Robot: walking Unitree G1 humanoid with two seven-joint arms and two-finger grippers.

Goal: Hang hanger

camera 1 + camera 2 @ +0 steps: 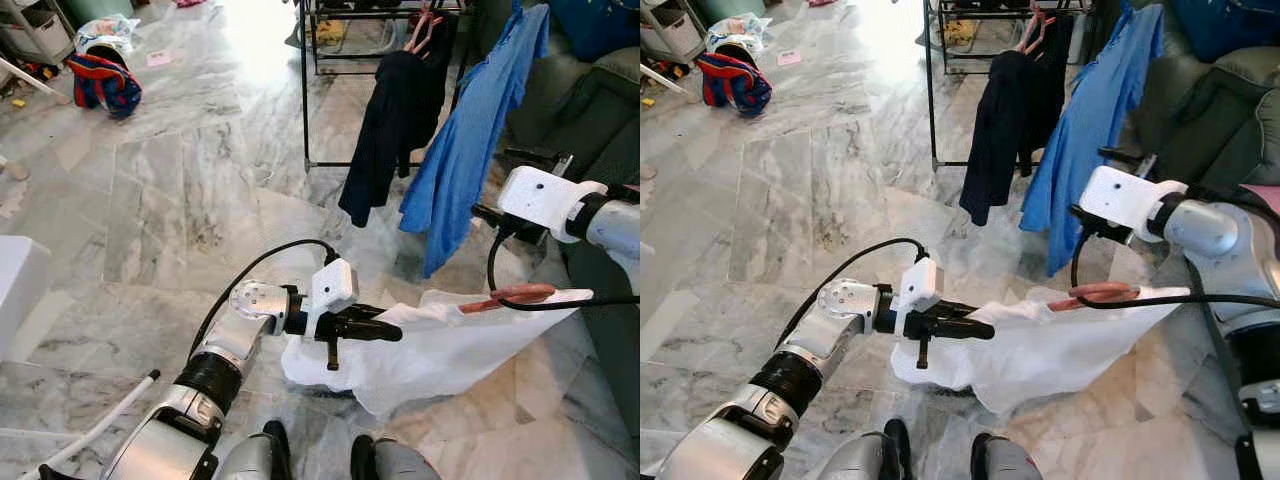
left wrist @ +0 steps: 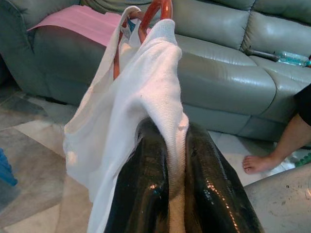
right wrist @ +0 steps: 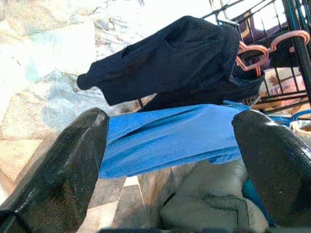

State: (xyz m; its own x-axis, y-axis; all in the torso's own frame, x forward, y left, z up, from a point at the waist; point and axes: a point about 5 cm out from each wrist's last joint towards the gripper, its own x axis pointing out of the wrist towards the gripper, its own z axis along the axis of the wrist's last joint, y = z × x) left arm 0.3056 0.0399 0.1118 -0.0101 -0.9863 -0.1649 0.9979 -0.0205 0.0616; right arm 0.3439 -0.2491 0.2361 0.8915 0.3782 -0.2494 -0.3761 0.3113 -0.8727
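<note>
A white garment hangs on a reddish-brown hanger, held out level above the floor in front of me. My left gripper is shut on the garment's upper edge; the left wrist view shows the cloth pinched between the fingers, with the hanger at the far end. My right gripper stands open above the hanger's hook end, nothing between its fingers. It faces a blue shirt and a dark garment that hang from a black clothes rack.
A grey-green sofa stands at the right, with a pink cloth and a bottle on it. A person's bare foot rests on the floor beside it. A striped bag lies far left on the marble floor.
</note>
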